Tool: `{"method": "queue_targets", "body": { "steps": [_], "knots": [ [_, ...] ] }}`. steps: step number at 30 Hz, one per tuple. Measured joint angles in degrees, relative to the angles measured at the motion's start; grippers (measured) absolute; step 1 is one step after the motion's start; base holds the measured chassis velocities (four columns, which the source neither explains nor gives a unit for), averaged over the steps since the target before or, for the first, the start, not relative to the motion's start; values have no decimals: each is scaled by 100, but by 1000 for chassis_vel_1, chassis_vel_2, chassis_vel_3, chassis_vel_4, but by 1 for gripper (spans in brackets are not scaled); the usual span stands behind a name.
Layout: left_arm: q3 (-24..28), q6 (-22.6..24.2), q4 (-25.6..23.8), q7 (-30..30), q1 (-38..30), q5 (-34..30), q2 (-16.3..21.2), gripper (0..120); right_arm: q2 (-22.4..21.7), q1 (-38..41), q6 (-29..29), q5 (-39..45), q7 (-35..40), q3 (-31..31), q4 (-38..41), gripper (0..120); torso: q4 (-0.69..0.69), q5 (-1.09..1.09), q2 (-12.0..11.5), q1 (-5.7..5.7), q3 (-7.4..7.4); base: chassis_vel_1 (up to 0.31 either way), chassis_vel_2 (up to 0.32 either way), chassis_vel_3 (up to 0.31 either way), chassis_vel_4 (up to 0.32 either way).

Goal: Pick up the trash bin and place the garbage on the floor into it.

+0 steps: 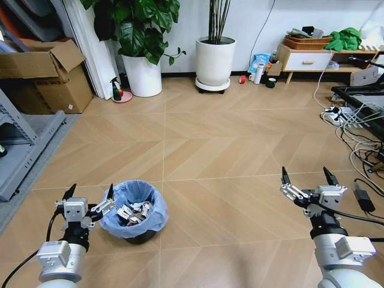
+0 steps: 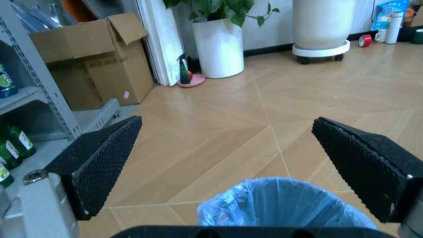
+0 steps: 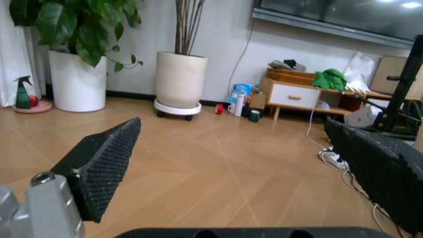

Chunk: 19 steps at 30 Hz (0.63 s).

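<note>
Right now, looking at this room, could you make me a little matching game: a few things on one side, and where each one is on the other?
Things:
1. trash bin
2. left end effector
3. right end effector
4. cardboard box

Places:
A. open, over bare floor near the cables
B. beside the grey shelving, flaps open
C. on the floor, holding litter in a blue bag
D. open, well above the bin's rim

Pairs: 1-C, 2-D, 3-A, 4-B
</note>
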Motion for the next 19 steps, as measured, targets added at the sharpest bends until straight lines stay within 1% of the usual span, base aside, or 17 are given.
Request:
{"method": "queue_targets", "body": {
  "steps": [19],
  "knots": [
    [7, 0, 6, -11, -5, -5, 3, 100, -1, 3, -1, -4, 6, -4, -5, 100, 0, 0, 0, 0, 0, 0, 0, 0, 0]
  ]
}}
